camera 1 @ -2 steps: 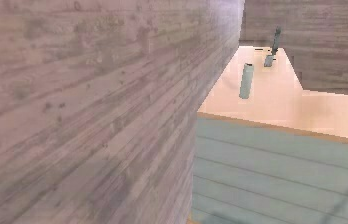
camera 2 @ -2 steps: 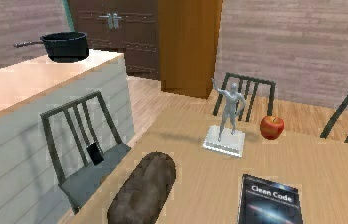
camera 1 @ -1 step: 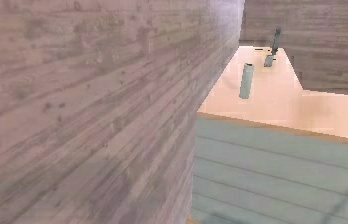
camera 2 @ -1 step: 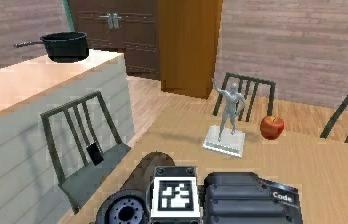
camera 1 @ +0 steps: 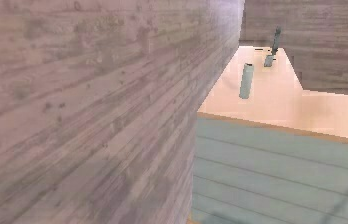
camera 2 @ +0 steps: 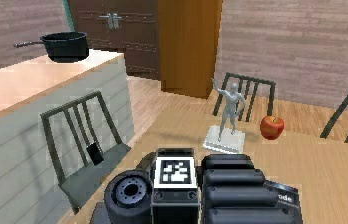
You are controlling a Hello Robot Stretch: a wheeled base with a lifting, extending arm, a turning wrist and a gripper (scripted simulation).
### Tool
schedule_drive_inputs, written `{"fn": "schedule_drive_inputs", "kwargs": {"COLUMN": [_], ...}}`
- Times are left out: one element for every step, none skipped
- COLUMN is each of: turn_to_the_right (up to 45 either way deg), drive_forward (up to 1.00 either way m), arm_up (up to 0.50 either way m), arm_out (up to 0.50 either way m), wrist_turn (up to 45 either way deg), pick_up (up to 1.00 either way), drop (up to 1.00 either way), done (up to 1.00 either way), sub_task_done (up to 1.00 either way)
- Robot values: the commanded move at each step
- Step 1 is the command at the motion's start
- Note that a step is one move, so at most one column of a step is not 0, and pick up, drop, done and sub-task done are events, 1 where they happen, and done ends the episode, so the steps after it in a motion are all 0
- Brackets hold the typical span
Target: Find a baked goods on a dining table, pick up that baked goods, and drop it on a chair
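In the arm side view a dining table (camera 2: 312, 165) fills the lower right. It carries a pale statue (camera 2: 228, 105) and, just right of it, a red apple (camera 2: 272, 127); where the baked good lies I cannot tell. A dark chair (camera 2: 254, 90) stands behind the statue, and a second chair (camera 2: 90, 178) sits lower left against a kitchen bench (camera 2: 42, 85) bearing a black pan (camera 2: 64, 44). At bottom centre is the arm (camera 2: 232, 190) with a white marker square (camera 2: 175, 170). The jaws' tips cannot be made out, so I cannot tell whether they grasp anything. In the forward view a grey cylinder (camera 1: 247, 80) stands on the kitchen bench, upper right.
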Motion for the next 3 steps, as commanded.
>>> {"fn": "schedule_drive_inputs", "kwargs": {"turn_to_the_right": [0.0,0.0,0.0], "drive_forward": [0.0,0.0,0.0], "arm_up": [0.0,0.0,0.0], "arm_out": [0.0,0.0,0.0], "wrist_turn": [45.0,45.0,45.0], "pick_up": [0.0,0.0,0.0], "drop": [0.0,0.0,0.0], "done": [0.0,0.0,0.0], "sub_task_done": [0.0,0.0,0.0]}}
